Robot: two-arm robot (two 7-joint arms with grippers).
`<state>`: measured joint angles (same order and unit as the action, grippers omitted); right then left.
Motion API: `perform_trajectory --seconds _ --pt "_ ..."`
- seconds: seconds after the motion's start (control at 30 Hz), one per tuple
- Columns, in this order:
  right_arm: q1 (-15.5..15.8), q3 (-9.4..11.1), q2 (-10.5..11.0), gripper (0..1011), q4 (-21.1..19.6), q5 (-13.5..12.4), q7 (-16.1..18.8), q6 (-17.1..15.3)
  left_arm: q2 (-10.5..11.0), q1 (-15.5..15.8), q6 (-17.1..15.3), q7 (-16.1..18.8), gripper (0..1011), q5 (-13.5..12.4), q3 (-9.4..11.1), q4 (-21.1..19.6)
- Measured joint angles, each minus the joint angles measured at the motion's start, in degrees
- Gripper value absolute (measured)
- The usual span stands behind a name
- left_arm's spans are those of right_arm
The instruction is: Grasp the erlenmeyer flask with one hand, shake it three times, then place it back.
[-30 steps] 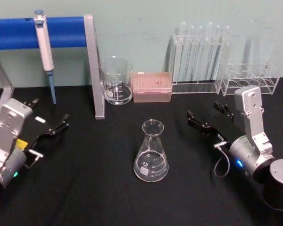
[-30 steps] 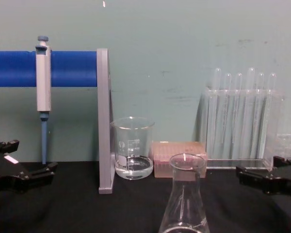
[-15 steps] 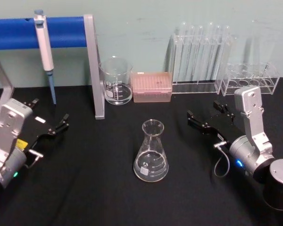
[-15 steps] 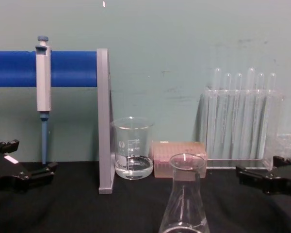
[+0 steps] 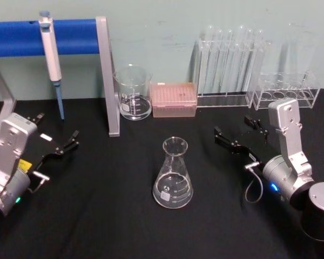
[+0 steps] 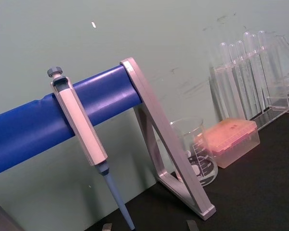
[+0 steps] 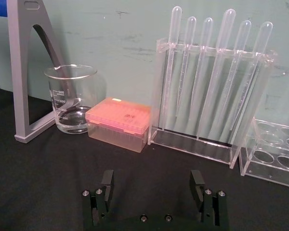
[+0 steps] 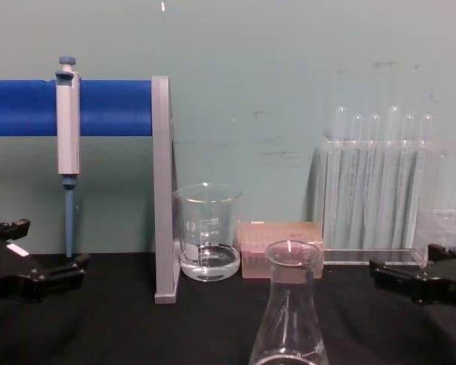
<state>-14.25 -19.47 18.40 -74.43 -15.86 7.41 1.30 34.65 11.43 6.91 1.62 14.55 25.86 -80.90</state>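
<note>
One erlenmeyer flask (image 5: 173,174) stands upright mid-table (image 5: 108,226), open cloth all around. One beaker (image 5: 133,93) behind. Left end effector (image 5: 56,135) and right end effector (image 5: 237,133) flank it, both wide open, holding nothing.

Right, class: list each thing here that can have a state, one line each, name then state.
erlenmeyer flask: upright on the table, ungrasped.
beaker: upright, a little clear liquid inside.
pipette: hanging on the blue bar.
pink tip box: lid shut.
left gripper: jaws open, empty.
right gripper: jaws open, empty.
</note>
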Motion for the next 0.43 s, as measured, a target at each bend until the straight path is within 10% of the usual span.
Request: perform_trajectory --seconds 0.43 --pt "0.00 0.00 0.00 1000 0.00 0.00 0.00 0.00 0.00 0.00 0.00 0.00 1001 0.00 0.00 0.00"
